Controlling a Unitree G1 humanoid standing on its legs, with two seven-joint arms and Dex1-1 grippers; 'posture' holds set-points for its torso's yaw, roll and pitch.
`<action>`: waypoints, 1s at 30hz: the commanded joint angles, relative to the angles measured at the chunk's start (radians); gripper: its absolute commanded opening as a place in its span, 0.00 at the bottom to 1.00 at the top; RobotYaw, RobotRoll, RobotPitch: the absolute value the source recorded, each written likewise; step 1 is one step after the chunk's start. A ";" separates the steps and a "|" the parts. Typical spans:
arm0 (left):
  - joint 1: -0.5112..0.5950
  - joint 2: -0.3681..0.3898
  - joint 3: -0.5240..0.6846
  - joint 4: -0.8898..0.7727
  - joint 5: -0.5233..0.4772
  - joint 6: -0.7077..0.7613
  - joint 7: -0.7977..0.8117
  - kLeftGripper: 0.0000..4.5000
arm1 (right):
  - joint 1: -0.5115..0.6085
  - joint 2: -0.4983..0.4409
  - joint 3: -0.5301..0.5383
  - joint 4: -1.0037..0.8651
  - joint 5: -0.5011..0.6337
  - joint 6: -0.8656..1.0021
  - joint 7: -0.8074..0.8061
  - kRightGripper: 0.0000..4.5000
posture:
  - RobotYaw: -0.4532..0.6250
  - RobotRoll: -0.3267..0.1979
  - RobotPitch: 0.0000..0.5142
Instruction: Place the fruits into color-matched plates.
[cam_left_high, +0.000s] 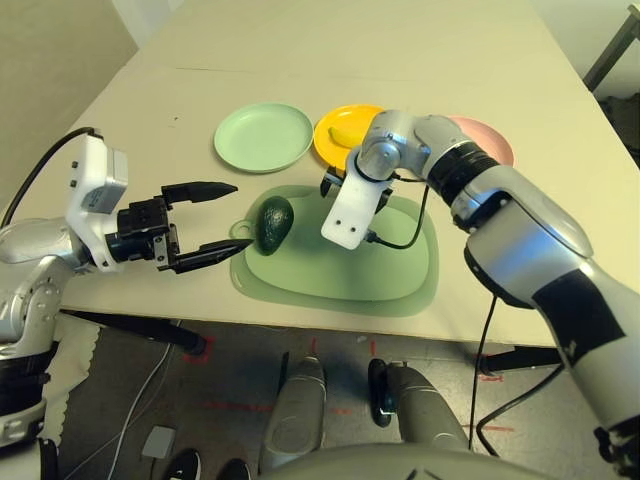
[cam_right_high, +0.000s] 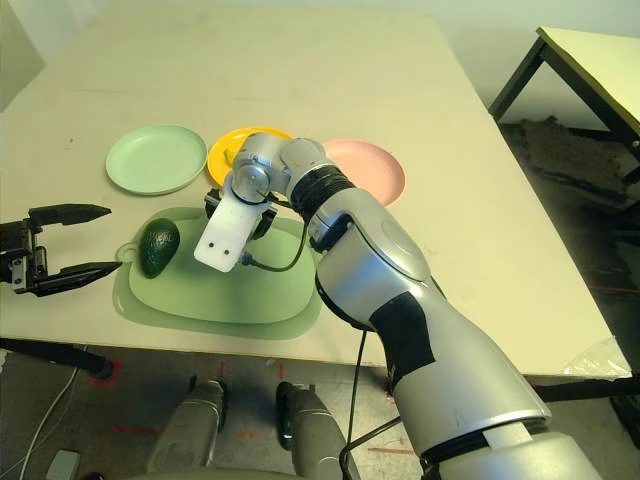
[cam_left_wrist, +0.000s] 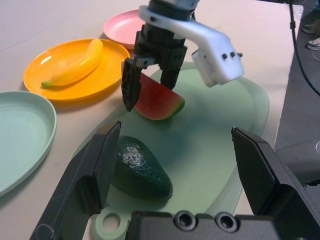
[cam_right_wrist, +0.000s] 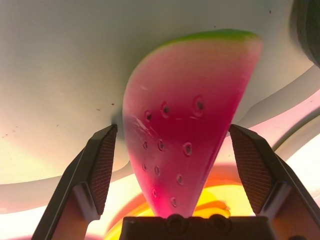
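Note:
On the green cutting mat lie a dark green avocado and a red watermelon wedge. My right gripper reaches down over the wedge. It is open, with one finger on each side and small gaps showing next to the pads. My left gripper hovers open at the mat's left end, pointing at the avocado and just short of it. The yellow banana lies in the yellow plate. The mint green plate and the pink plate hold nothing.
The three plates stand in a row just behind the mat, mint on the left, yellow in the middle, pink on the right. Bare table stretches beyond them. The table's front edge runs close below the mat.

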 joint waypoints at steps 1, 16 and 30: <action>0.023 0.005 0.028 -0.027 -0.013 0.006 0.001 1.00 | 0.042 0.015 0.023 0.028 -0.009 -0.013 0.037 0.85 | 0.65 0.62 0.40; -0.057 -0.032 0.006 0.026 0.002 0.032 0.100 1.00 | 0.054 -0.079 -0.044 0.019 0.072 -0.029 0.215 0.49 | 0.61 0.62 0.40; -0.151 -0.140 -0.161 -0.008 0.128 0.001 0.233 1.00 | -0.006 -0.245 -0.070 0.036 0.048 0.091 0.077 0.49 | 0.54 0.62 0.36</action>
